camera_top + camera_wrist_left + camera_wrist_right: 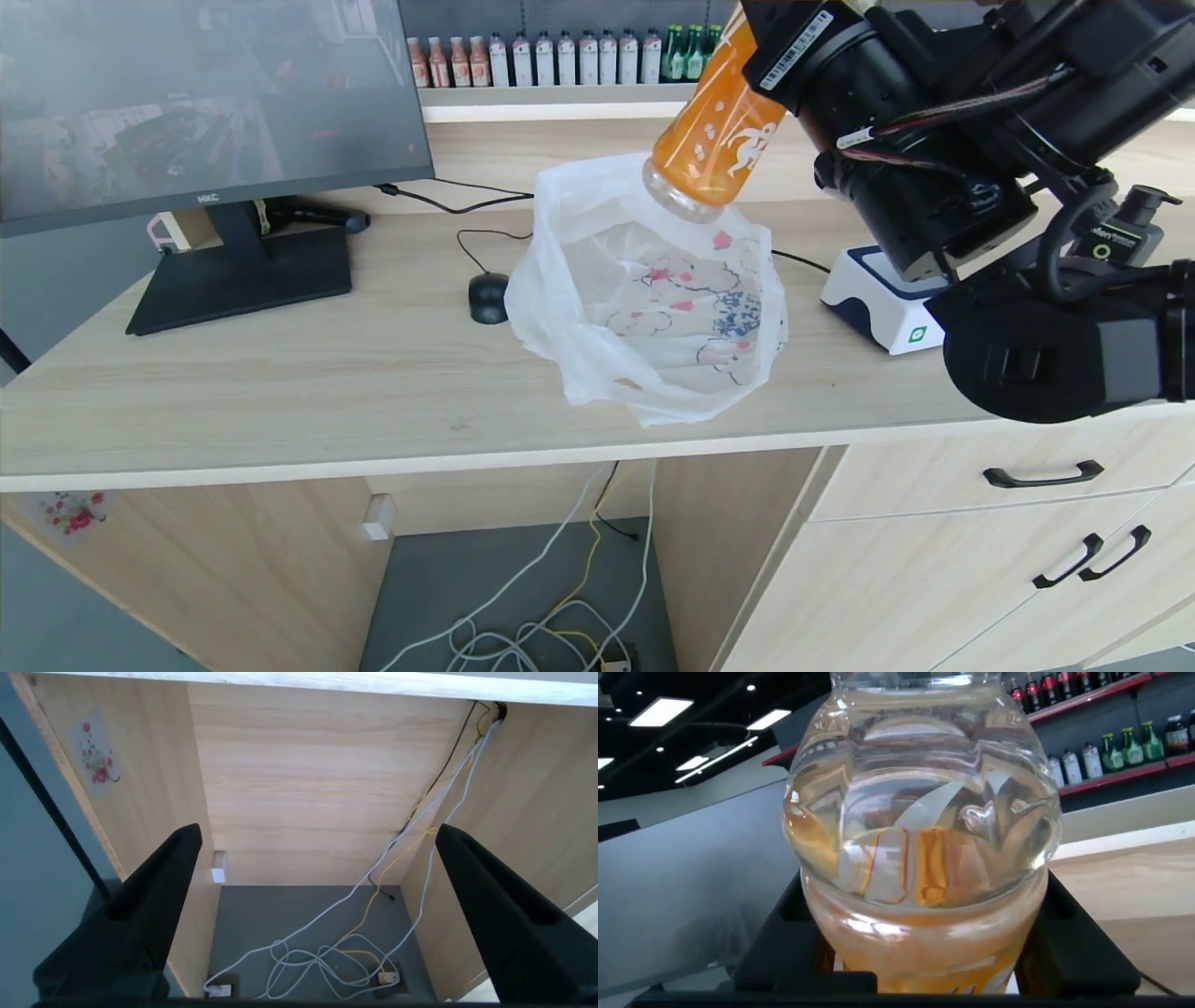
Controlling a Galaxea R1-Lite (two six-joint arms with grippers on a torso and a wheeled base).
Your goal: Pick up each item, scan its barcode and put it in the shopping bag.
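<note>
Right gripper [920,963], at the upper right of the head frame, has its fingers [780,943] clenched on the bottle [714,140]. It hangs tilted, base down, over the back rim of the bag [653,308]. Left gripper [318,854] sits low before the desk's [280,392] kneehole, fingers spread, grasping nothing. Judging by the pose, lowering and release are left; I cannot tell the bag's contents. Scanner [878,299] stands just right of the bag and mouse [487,297] just left, so side room is tight. The bag's mouth gapes wide, near the front edge.
</note>
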